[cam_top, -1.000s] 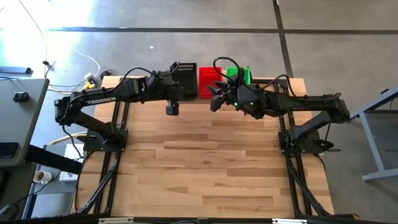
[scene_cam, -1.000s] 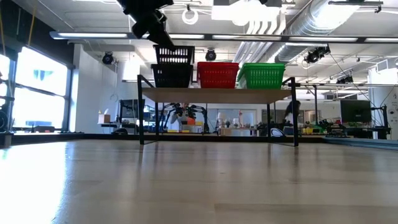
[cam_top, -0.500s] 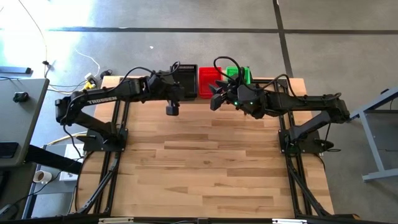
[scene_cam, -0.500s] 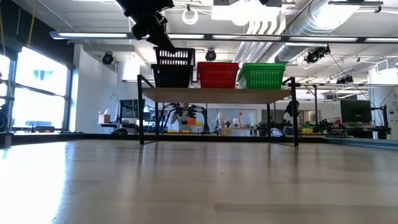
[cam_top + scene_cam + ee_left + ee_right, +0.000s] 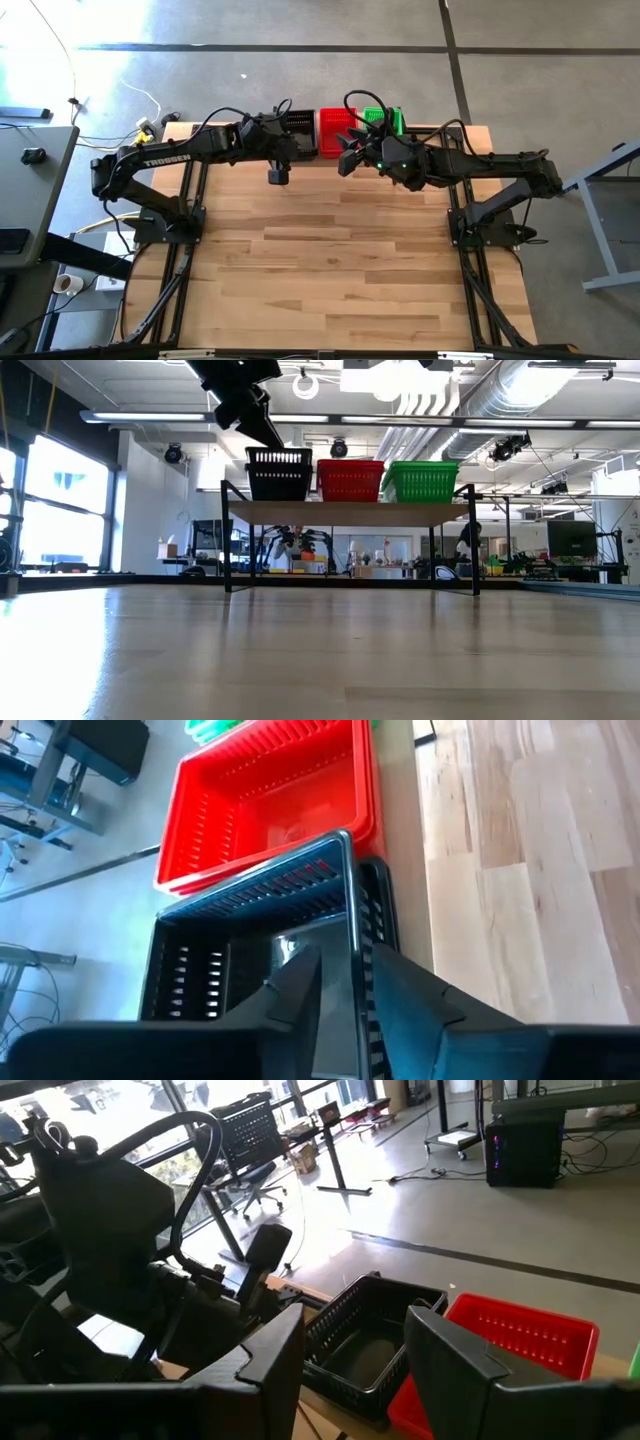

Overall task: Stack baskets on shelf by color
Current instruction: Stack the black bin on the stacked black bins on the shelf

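Observation:
On the shelf (image 5: 350,513) at the table's far edge stand three stacks of baskets: black (image 5: 278,472), red (image 5: 350,480) and green (image 5: 422,481). The top black basket (image 5: 250,960) sits level, nested in its stack. My left gripper (image 5: 345,980) is open above the black stack's near side, one finger on each side of that basket's near wall. It also shows in the low view (image 5: 268,432) and the high view (image 5: 292,140). My right gripper (image 5: 355,1360) hangs open and empty in the air before the red stack (image 5: 335,125). My left gripper's fingers (image 5: 300,985) stand on either side of the top black basket's near wall (image 5: 345,920), slanting down from the left. Whether a finger touches that wall, I cannot tell. The basket rests level in the black stack.
The wide wooden tabletop (image 5: 340,260) lies in front of the shelf. Both arms reach over its far part, my right one (image 5: 345,155) close to my left. The shelf's black legs (image 5: 228,540) stand on the table. Beyond it is a workshop with desks and cables.
The top black basket stood tilted and raised above the black stack. It has sunk and now sits level, nested in the stack. Both arms have stayed where they were.

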